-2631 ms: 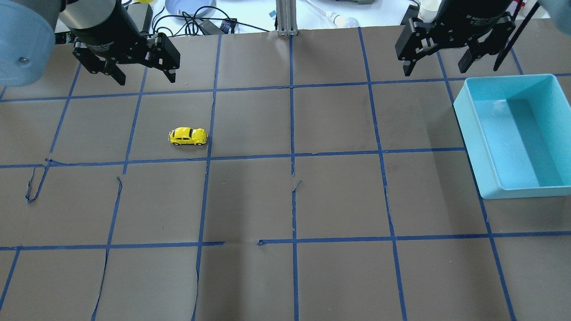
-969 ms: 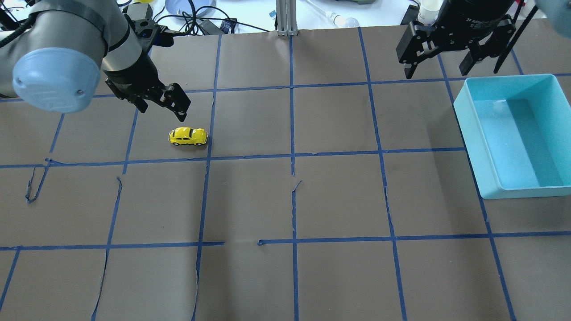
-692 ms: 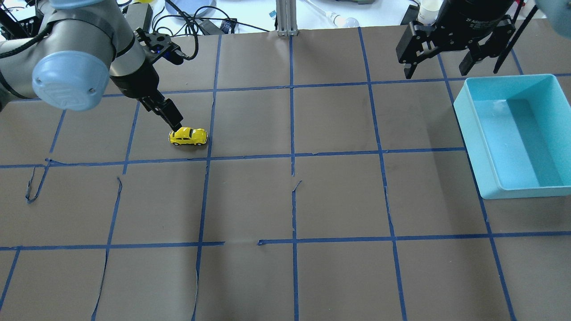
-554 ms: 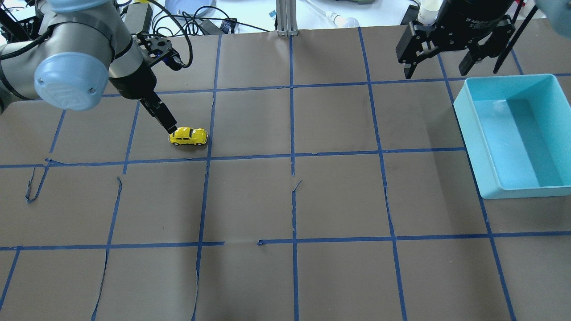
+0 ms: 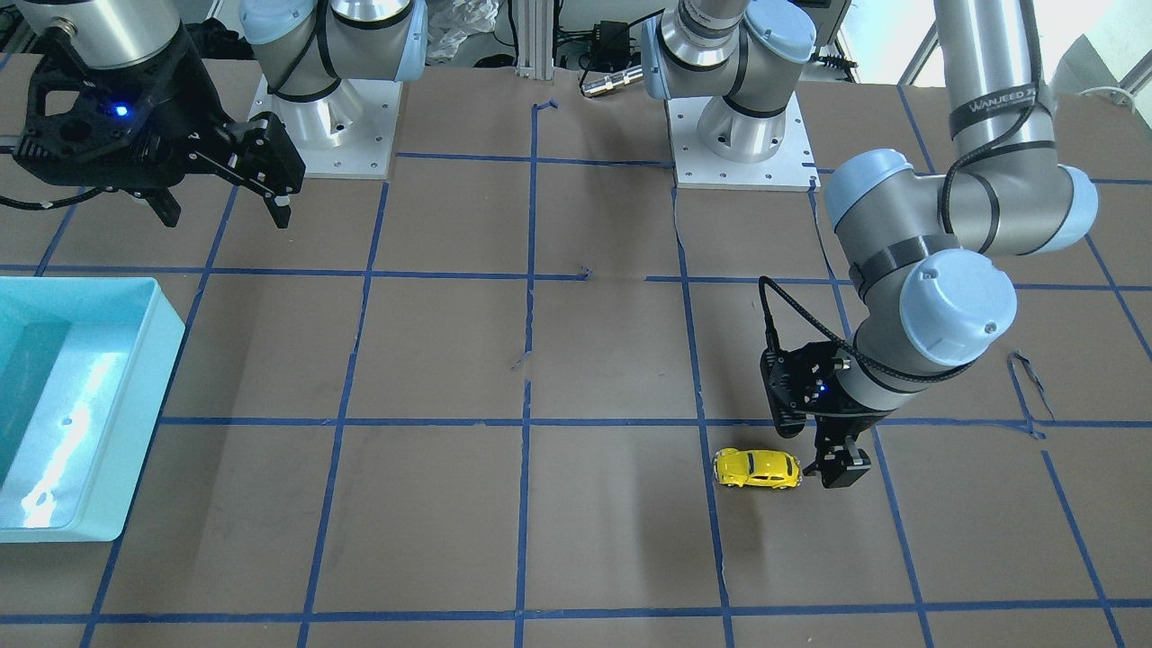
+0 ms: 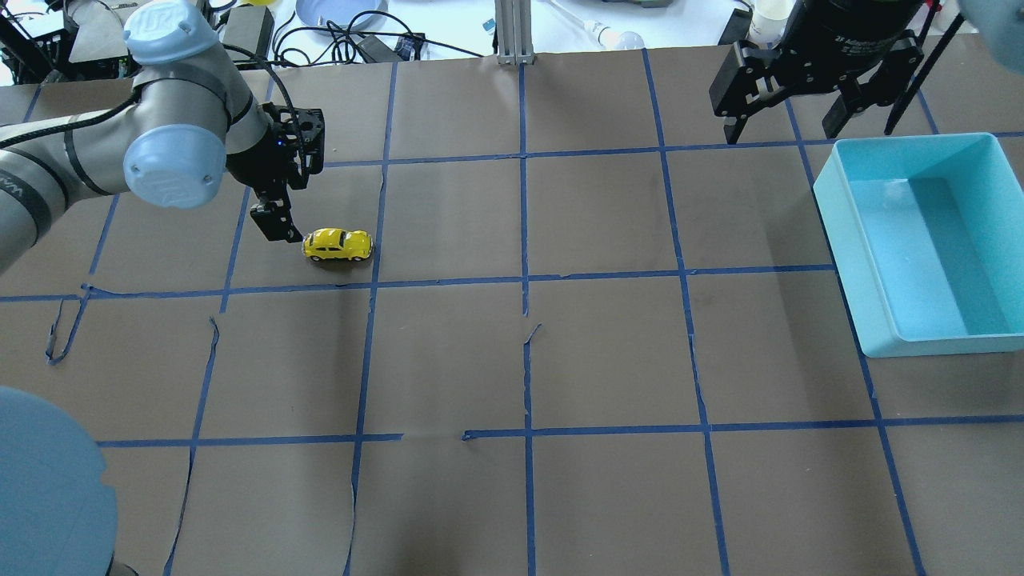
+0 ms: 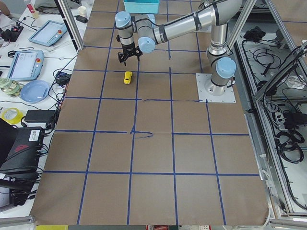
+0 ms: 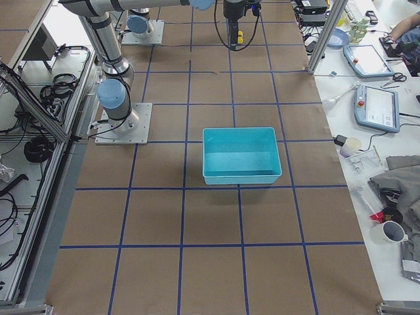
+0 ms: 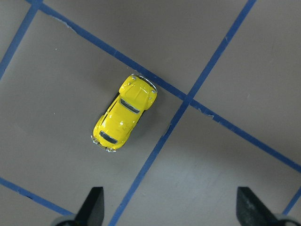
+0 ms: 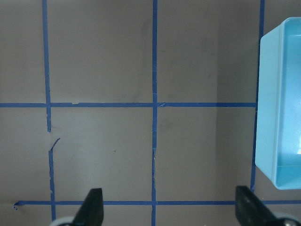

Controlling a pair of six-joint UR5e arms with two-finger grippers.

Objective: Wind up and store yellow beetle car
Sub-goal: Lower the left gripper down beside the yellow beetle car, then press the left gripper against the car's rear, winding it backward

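A tiny glossy bright-yellow toy beetle car [image 6: 338,245] is standing on its wheels on the brown paper-covered desk [image 6: 608,352]. It is sitting nearer the desk's operator-side edge than the edge carrying the arm bases, with its length running along that edge. It is lying in one square of the blue tape grid [image 6: 524,240], close to a crossing of two tape lines.

The left gripper [image 6: 280,230] is hanging above the height of the car, off to one side of it. Its two black fingers [image 9: 92,207] are standing spread wide, and in the wrist view the car is lying ahead of them rather than in the gap. Neither fingertip is touching the car.

The right gripper [image 6: 780,130] is hovering high toward the operator-side edge, fingers also spread and gripping nothing. It is hanging well above and off to one side of the light-blue rectangular plastic bin [image 6: 842,264], which is resting on the desk well apart from the car.
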